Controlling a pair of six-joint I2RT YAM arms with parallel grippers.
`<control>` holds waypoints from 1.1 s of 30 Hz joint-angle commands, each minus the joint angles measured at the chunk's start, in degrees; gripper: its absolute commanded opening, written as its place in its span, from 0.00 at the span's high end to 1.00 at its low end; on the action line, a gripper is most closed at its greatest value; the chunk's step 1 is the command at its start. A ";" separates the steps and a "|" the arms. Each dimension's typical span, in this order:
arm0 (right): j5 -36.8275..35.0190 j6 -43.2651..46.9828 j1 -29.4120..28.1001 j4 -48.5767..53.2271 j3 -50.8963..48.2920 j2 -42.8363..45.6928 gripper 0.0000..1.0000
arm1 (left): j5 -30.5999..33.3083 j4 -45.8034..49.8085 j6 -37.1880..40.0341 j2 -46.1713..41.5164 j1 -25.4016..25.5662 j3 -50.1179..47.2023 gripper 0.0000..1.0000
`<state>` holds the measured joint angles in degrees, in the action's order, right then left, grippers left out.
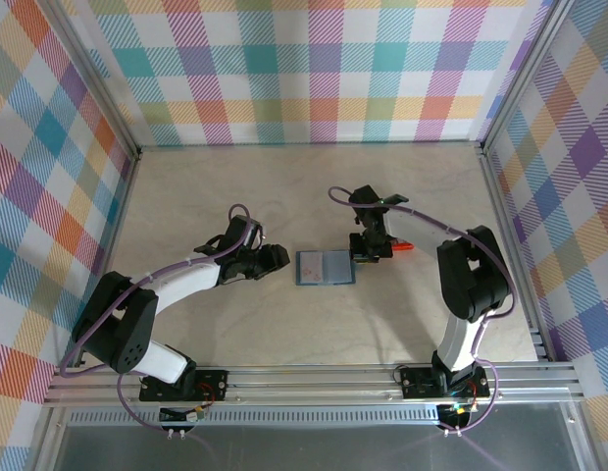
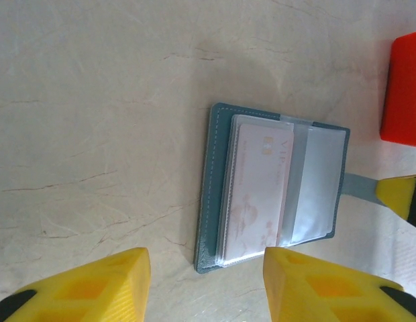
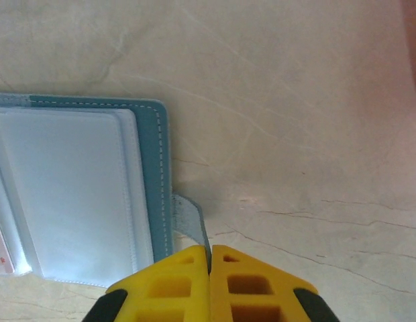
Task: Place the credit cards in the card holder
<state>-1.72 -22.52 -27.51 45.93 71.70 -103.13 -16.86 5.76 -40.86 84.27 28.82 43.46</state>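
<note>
**Plainly open: card holder (image 1: pixel 325 266) flat at mid-table, its tab pinched**

Up close from the left wrist, the blue case lay spread with its clear pockets upward. A pale pinkish card (image 2: pixel 258 194) lettered "VIP" sat inside the pocket nearer that camera. From overhead the card was no more than a faint tint. The right wrist view gave the other half: an empty, glossy pocket, the stitched blue border, and the grey clasp tab (image 3: pixel 191 225) sticking out past the edge. The right gripper (image 3: pixel 209 251) had its yellow fingers pressed together on the end of that tab.

The left gripper (image 2: pixel 206 258) stood with its fingers spread at the holder's opposite side, carrying nothing. Whether it touched the case I couldn't tell.

A small red tray (image 2: pixel 404 90) sat just beyond the holder's tab side, close by the right gripper but apart from the case. Around all this the marble-look table (image 1: pixel 235 196) lay bare out to the plaid walls (image 1: pixel 314 69) and the near metal rail (image 1: pixel 314 378), with wide room behind and in front of the holder.
</note>
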 commanded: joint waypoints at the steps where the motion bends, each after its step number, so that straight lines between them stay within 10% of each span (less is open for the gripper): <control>1: 1.91 1.72 1.16 -0.68 -1.78 1.88 1.00 | -0.80 -0.25 0.61 0.87 0.71 2.04 0.49; 33: 9.45 1.43 3.07 -5.46 -5.61 1.38 1.00 | -0.81 -2.84 7.90 13.51 5.35 9.16 0.33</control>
<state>6.59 -21.56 -24.71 40.49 66.72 -102.37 -19.09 1.56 -34.61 97.03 33.04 51.00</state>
